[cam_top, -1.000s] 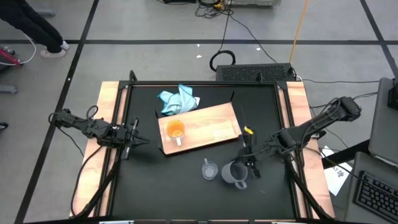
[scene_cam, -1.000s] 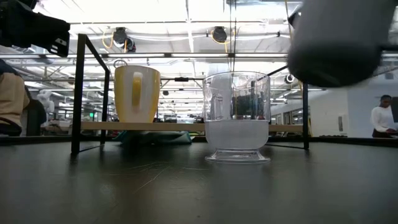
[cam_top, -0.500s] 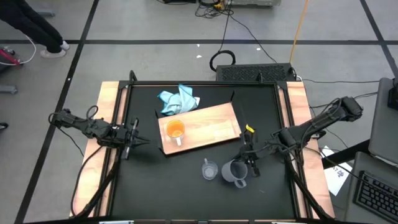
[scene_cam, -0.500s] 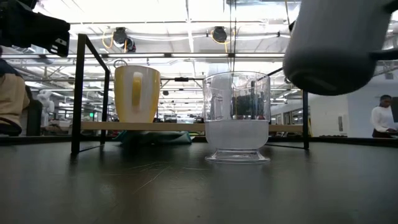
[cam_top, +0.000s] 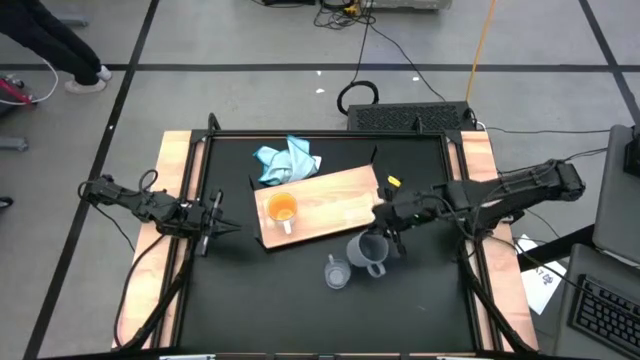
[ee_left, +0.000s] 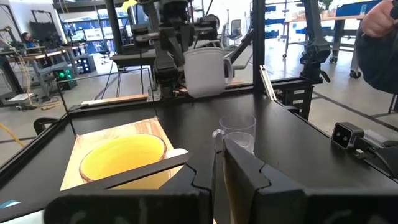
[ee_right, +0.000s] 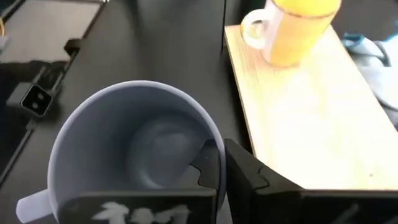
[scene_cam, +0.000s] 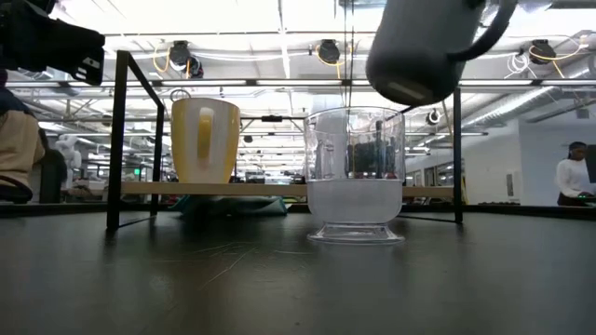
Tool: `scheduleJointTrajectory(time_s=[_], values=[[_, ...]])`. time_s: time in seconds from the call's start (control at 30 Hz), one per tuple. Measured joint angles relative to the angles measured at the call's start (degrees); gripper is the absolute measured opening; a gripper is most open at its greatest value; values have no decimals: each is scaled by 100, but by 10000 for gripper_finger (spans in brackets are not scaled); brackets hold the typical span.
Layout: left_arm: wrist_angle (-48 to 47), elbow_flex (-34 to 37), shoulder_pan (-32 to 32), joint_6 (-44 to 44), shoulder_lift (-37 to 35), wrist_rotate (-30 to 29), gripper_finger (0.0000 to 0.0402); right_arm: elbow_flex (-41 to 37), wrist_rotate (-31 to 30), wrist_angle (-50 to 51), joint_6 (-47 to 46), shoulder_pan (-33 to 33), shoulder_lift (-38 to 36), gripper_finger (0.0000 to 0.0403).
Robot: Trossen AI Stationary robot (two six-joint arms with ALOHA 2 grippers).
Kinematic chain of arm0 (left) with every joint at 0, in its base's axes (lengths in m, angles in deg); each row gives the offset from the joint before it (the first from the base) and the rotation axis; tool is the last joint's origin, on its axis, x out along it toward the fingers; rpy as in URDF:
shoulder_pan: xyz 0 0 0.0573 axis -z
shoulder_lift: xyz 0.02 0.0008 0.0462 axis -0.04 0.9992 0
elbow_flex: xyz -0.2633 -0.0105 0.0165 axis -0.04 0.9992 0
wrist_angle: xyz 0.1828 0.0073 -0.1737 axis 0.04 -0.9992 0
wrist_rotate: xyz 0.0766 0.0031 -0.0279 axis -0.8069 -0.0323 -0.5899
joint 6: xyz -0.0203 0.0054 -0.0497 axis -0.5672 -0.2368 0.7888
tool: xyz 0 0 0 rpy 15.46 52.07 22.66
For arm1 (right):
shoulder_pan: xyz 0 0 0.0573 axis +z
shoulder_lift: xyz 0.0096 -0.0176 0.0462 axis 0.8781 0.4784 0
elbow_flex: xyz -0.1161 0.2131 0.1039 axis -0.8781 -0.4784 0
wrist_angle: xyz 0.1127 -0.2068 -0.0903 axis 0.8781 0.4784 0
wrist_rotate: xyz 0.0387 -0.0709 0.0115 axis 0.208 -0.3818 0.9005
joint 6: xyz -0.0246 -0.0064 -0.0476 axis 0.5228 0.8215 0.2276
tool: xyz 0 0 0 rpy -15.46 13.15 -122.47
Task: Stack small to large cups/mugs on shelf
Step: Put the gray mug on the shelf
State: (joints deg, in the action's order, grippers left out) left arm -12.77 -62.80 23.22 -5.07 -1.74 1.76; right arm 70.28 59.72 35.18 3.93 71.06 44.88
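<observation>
Three vessels are in play. The grey mug [cam_top: 367,250] is grey-blue, matte, with a loop handle; the right gripper [cam_top: 385,224] pinches its rim, one finger inside and one outside, and holds it off the table, tilted, just beside the board's [cam_top: 340,200] near edge and next to the glass [cam_top: 336,272]. In the low view the grey mug [scene_cam: 424,46] hangs above the glass [scene_cam: 355,175], its top cut off by the frame. The right wrist view looks down into the mug's [ee_right: 137,155] empty bowl, its handle partly out of frame.

The orange mug [cam_top: 282,210] stands upright on the board's left part, white handle toward the table's front. The glass is clear, footed and upright on the black table [cam_top: 270,300], apart from the board.

One light-brown board lies at an angle, with one blue cloth [cam_top: 288,160] touching its far corner.

The left gripper [cam_top: 215,222] waits over the table's left edge, its fingers nearly together on nothing. In its wrist view they hide part of the orange mug [ee_left: 124,158] and the glass [ee_left: 237,132].

A person's legs show in the top left corner of the high view.
</observation>
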Motion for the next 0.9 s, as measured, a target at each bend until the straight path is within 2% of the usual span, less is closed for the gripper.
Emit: scheduleJointTrajectory(time_s=[0.1, 0.43, 0.67, 0.9], values=[[-7, 0, -1, -5, 0, -2, 33, 447, 212, 249, 165, -238, 328, 0], [-7, 0, 0, -9, 2, 0, 33, 1672, 203, 1354, 531, -944, 1523, 0], [-9, 0, -1, -7, 2, 0, 33, 2011, 213, 1503, 741, -1281, 1889, 0], [-11, -2, 0, -4, 2, 0, 33, 2064, 742, 1371, 891, -1742, 1901, 0]])
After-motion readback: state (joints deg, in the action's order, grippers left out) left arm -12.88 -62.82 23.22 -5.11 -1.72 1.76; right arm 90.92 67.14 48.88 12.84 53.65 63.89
